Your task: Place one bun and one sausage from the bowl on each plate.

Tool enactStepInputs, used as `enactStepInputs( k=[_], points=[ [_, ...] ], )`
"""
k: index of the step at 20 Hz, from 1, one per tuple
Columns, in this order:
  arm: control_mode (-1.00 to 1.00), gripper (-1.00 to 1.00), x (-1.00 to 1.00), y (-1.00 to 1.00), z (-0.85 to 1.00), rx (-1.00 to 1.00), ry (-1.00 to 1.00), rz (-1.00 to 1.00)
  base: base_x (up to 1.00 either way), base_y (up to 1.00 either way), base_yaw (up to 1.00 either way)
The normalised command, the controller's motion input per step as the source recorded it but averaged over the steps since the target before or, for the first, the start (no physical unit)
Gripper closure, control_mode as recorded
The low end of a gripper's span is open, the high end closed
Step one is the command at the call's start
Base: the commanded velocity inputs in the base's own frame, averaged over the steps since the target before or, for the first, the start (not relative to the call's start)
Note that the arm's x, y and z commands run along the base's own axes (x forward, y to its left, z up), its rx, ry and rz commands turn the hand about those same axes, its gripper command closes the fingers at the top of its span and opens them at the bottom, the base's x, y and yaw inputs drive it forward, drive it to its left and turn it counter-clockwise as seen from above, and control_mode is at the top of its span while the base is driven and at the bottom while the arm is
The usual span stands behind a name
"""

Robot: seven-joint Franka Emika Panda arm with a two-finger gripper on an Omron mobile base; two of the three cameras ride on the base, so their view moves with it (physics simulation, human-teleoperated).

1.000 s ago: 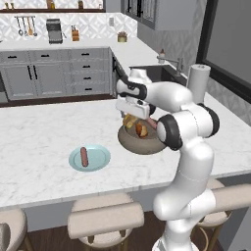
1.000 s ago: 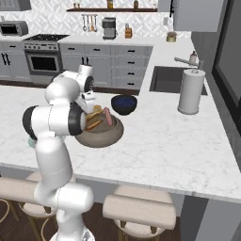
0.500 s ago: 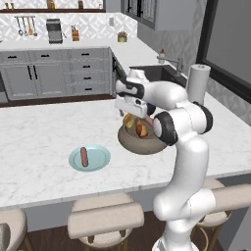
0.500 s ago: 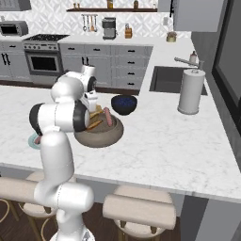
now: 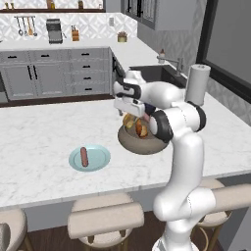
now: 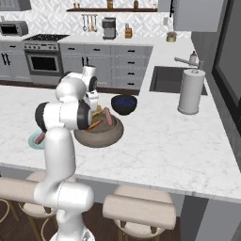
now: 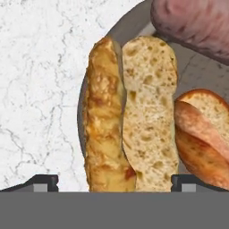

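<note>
No readable labels. Your hand is spread over the bowl: two buns, one sausage there; one sausage on the blue plate.

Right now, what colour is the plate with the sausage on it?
Pale blue plate, holding one reddish-brown sausage; clearest in the left base view.

A dark blue bowl sits near a paper towel roll.

The white arm rises from its base, bends at the elbow and reaches forward and down, its end effector pointing downward with both fingers spread wide, gripping nothing.
</note>
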Motion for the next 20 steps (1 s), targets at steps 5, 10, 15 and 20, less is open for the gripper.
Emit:
enactStepInputs(
  k=[5,10,15,20],
  points=[
    [-1.00,1.00,-0.01,0.00,-0.20,-0.06,0.00,-0.05,0.00,0.00,0.00],
    [-1.00,1.00,-0.20,-0.04,-0.01,-0.01,0.00,-0.07,0.00,0.00,0.00],
    [-1.00,1.00,-0.63,-0.01,0.29,0.01,-0.01,-0.02,0.00,0.00,0.00],
    [-1.00,1.00,-1.00,0.27,0.30,0.03,-0.03,0.01,0.00,0.00,0.00]
  ],
)
